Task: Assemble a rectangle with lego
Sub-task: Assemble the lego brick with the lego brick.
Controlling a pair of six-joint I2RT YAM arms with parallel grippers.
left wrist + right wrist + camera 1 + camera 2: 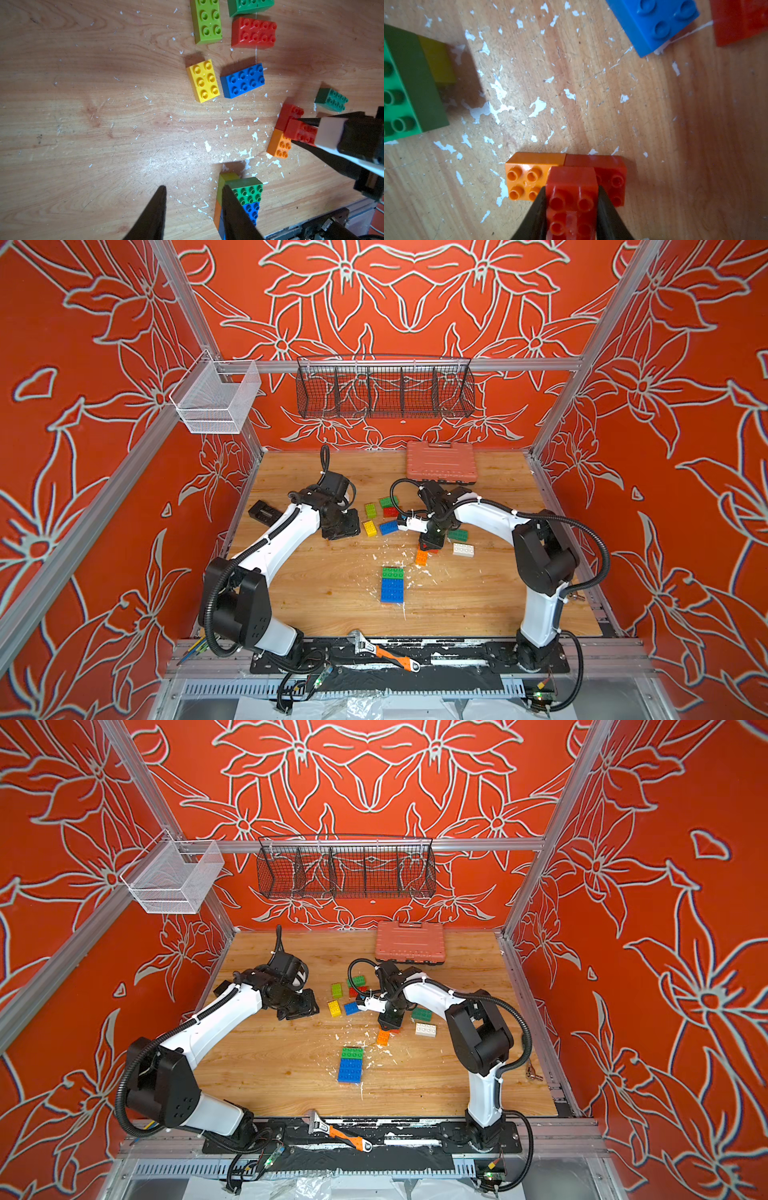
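The right fingers (536, 216) are closed on a small red brick (571, 187) and grip it by two opposite sides, studs up. Directly under it, on the worktop (591, 83), an orange brick (525, 178) and a second red brick (612, 174) lie touching side by side. The held one hangs over their seam; whether it touches them I cannot tell. So the next move looks to be straight down, not sideways, to lock the pair together. The started rectangle (392, 585), green and blue on top, lies from these fingers towards the robot's base. Its long axis points away from the base, and the right arm is a little nearer to it. The left fingers (154, 209) stand about half open and empty, near the loose yellow brick (203, 81) and its neighbours
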